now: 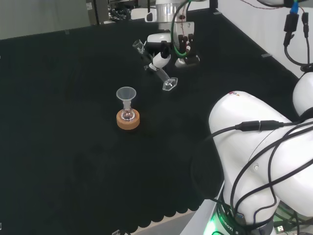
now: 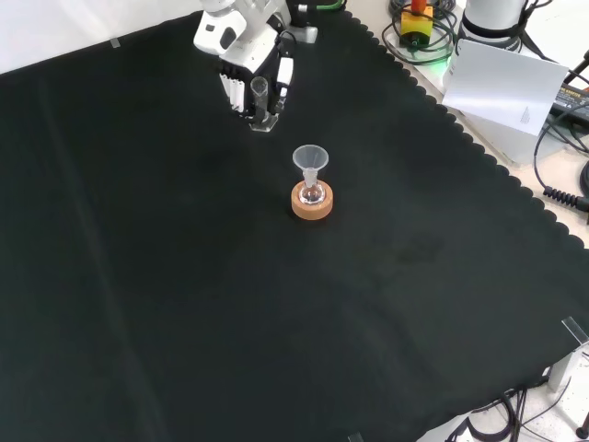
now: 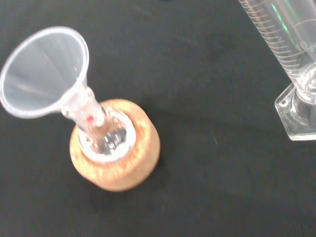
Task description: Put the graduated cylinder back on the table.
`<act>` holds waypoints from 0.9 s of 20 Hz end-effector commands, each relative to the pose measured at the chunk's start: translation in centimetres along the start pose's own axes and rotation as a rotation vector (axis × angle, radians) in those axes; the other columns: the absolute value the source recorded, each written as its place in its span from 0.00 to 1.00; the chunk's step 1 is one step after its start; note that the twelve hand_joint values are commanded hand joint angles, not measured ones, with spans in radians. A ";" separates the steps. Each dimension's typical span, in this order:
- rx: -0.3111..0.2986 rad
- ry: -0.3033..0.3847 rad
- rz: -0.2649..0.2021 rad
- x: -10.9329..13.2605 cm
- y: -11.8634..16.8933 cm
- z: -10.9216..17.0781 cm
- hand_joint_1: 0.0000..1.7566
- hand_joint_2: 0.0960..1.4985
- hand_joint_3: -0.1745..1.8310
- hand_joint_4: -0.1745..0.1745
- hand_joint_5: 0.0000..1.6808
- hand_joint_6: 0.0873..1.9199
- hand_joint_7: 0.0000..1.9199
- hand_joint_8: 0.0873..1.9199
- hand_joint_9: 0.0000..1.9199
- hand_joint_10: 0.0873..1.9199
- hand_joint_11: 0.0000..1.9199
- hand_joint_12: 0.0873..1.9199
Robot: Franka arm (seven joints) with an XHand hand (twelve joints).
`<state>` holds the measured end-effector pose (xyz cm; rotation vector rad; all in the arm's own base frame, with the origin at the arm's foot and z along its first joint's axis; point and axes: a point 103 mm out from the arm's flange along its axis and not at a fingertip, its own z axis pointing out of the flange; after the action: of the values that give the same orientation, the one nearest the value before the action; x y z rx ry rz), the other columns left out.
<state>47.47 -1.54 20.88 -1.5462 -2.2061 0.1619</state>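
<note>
Above the black counter (image 1: 73, 147), tilted graduated cylinder (image 1: 157, 71) held in the robot hand (image 1: 160, 51).

Fingers curled round the cylinder's middle in the head view, so closed on it; a clear narrow tube with fine printed scale lines along its wall and a flat, angular clear foot, seen large in the wrist view (image 3: 296, 64). Slanted in the head view, open top up and to the left, foot down and to the right, over the cloth; cannot tell whether touching it. Near the far edge of the cloth in the front view (image 2: 259, 101), between the hand's fingers (image 2: 241, 55). Well apart from it, a small clear flask (image 1: 128, 115) on a cork ring (image 1: 128, 120), a clear funnel (image 1: 126, 94) standing in its neck.
</note>
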 end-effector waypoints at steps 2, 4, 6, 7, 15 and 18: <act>-0.120 0.110 -0.072 -1.3 2.4 1.5 0.71 0.75 0.09 0.00 0.54 0.56 0.49 0.56 0.75 0.00 0.62 0.37; -0.130 0.118 -0.084 -1.4 3.0 1.8 0.71 0.75 0.09 0.00 0.53 0.56 0.48 0.56 0.75 0.00 0.62 0.37; -0.136 0.131 -0.098 -1.5 3.7 2.0 0.71 0.75 0.09 0.00 0.53 0.56 0.48 0.56 0.75 0.00 0.62 0.37; -0.142 0.139 -0.105 -1.5 4.0 2.1 0.71 0.75 0.09 0.00 0.53 0.56 0.48 0.56 0.75 0.00 0.62 0.37; -0.207 0.161 -0.143 -1.6 6.8 2.8 0.71 0.75 0.09 0.00 0.53 0.56 0.48 0.56 0.75 0.00 0.62 0.37; -0.231 0.183 -0.159 -1.8 7.4 3.2 0.71 0.75 0.09 0.00 0.53 0.56 0.48 0.56 0.75 0.00 0.62 0.37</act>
<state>52.32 -0.10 15.93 -1.4446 -2.2431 -0.2248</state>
